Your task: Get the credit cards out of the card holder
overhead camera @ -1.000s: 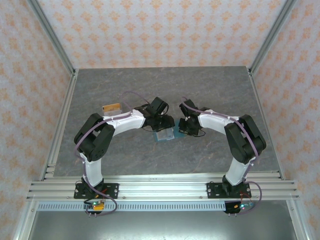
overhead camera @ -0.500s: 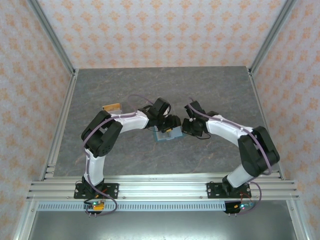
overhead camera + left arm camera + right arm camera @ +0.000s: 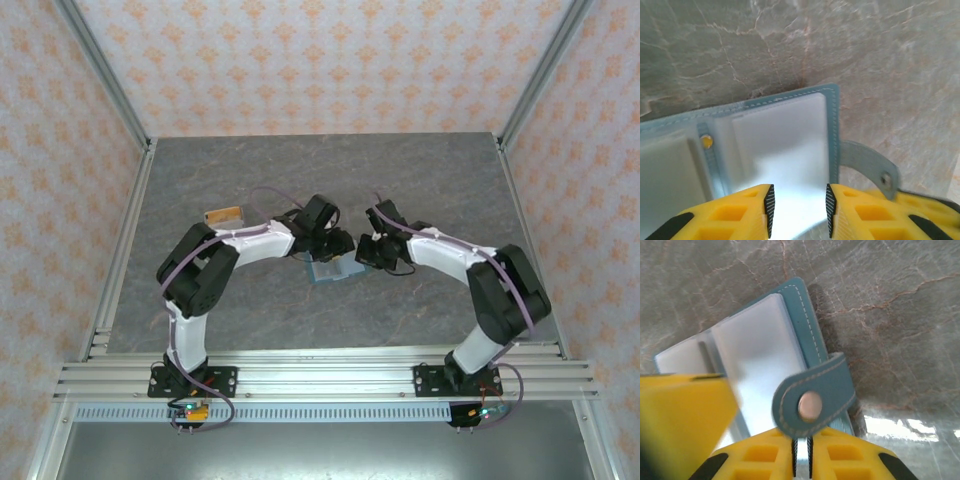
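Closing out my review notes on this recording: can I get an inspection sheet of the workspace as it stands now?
Surface: grey marbled table, no spills seen.
Job's things: the teal card holder lies open mid-table, with its pale inner pockets facing up. A small orange-tan and pale box lies apart from it, farther back on the left.
Clutter: nothing seen.
Grippers: the left gripper has its jaws apart over one pocket. The right gripper is nearly closed and appears to pinch the card holder's edge under its snap tab.
Cables: purple cables run along both arms.
Surroundings: patterned walls, and a metal frame rail at the near edge.
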### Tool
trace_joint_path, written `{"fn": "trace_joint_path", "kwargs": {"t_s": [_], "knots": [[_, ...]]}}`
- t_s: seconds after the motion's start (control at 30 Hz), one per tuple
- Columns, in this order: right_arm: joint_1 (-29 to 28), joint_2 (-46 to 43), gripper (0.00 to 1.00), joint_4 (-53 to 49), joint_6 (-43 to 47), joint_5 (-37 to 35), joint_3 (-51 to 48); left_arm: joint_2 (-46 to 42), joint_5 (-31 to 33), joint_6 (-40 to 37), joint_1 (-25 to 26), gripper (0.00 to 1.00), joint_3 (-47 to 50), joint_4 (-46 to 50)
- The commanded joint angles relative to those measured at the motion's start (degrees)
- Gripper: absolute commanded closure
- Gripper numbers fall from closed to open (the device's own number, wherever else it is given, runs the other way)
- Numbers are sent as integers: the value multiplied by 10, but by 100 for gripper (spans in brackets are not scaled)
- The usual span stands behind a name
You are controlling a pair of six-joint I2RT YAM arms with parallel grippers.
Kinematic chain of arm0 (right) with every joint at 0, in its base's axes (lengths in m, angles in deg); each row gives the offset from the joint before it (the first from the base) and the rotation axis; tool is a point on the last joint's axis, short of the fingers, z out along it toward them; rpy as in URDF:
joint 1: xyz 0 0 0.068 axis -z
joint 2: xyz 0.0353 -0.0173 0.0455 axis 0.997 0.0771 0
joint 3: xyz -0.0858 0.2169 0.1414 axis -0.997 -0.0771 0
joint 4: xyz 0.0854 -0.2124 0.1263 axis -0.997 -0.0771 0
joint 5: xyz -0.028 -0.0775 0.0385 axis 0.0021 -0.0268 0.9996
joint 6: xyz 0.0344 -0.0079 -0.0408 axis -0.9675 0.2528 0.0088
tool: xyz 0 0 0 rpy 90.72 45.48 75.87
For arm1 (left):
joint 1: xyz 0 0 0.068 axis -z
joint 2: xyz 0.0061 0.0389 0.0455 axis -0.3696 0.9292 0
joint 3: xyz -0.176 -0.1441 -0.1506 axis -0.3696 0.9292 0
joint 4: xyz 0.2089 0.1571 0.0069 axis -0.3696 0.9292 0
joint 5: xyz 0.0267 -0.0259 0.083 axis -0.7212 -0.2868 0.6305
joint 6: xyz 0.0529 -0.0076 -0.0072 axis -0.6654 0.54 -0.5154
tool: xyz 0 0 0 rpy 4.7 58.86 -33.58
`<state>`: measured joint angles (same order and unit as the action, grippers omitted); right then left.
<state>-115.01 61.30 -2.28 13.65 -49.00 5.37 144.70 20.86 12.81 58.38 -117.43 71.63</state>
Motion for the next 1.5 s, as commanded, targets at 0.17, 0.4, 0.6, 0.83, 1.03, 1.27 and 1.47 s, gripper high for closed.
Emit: {"fn": "trace_joint_path", "kwargs": {"t_s": [0.17,0.4,0.6,0.83,1.03,1.27,1.47], "knots": [[0,53,84,-18,-9,-19,29,-95,49,10,-35,64,87,23],[1,63,84,-41,-5,-45,34,-110,53,-8,-39,58,119,58],[1,73,84,-46,-4,-43,39,-105,46,-15,-38,56,123,54],[1,76,84,-50,-5,-44,40,-82,32,-15,-39,63,103,48],[0,76,84,-50,-5,-43,39,-68,25,-12,-39,63,101,38],[0,80,84,-50,-3,-43,37,-55,16,-6,-39,63,100,30],[0,83,84,-49,-3,-40,36,-50,-6,4,-39,58,101,8]]}}
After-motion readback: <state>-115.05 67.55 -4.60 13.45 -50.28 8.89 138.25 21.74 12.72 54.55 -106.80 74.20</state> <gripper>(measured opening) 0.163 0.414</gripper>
